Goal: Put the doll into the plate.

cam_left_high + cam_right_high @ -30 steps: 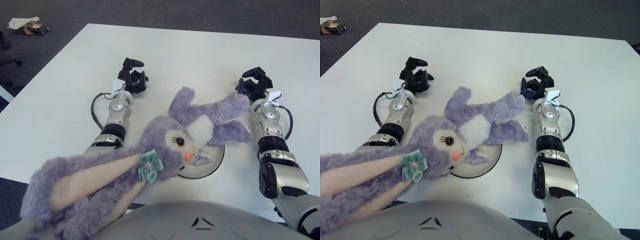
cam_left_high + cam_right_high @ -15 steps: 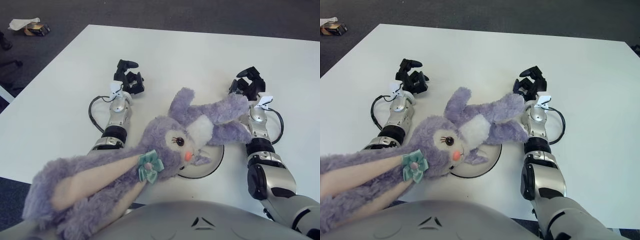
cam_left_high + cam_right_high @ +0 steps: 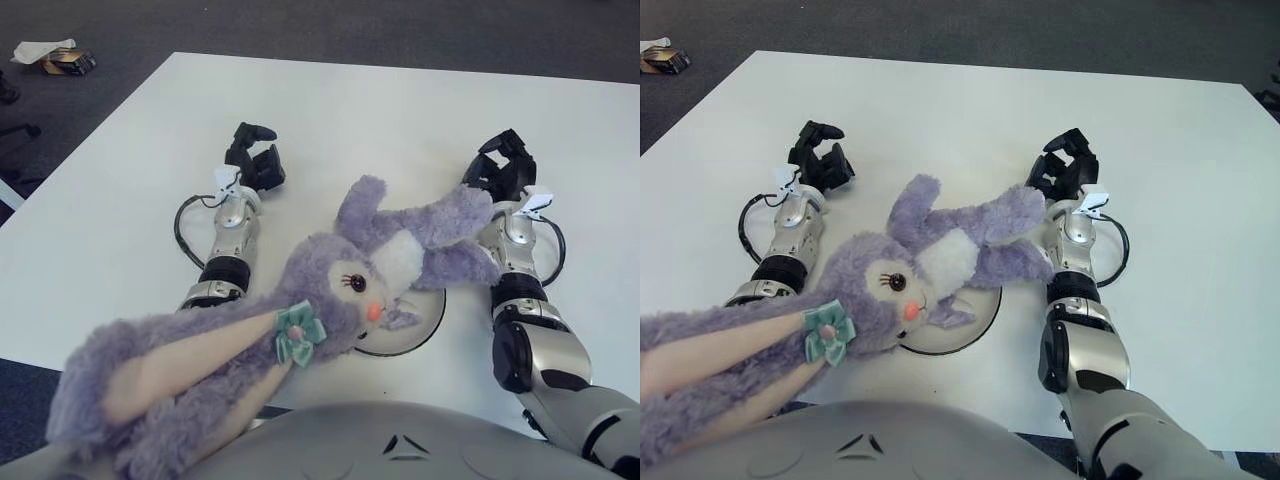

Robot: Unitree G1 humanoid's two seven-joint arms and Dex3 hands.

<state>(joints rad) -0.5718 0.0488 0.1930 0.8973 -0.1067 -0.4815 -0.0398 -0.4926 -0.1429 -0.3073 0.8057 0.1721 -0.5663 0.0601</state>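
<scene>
A purple plush bunny doll (image 3: 350,275) with a teal bow lies on the white table. Its body covers most of a white plate (image 3: 418,332). Its head and long ears stretch off the plate to the lower left, toward my chest. My right hand (image 3: 505,168) shows just beyond the tip of the doll's right-pointing limb, with loosely bent fingers holding nothing. My left hand (image 3: 252,160) is on the table to the doll's upper left, well apart from it. Its fingers are relaxed and empty.
My grey torso (image 3: 400,445) fills the bottom edge. A black cable (image 3: 182,222) loops beside the left wrist. The table's left edge runs diagonally, with dark carpet beyond it. A small box and paper (image 3: 55,57) lie on the floor at the top left.
My right forearm has swung left, bringing the hand close to the doll's limb. The left hand has slid a little left and farther away. The doll has stayed put.
</scene>
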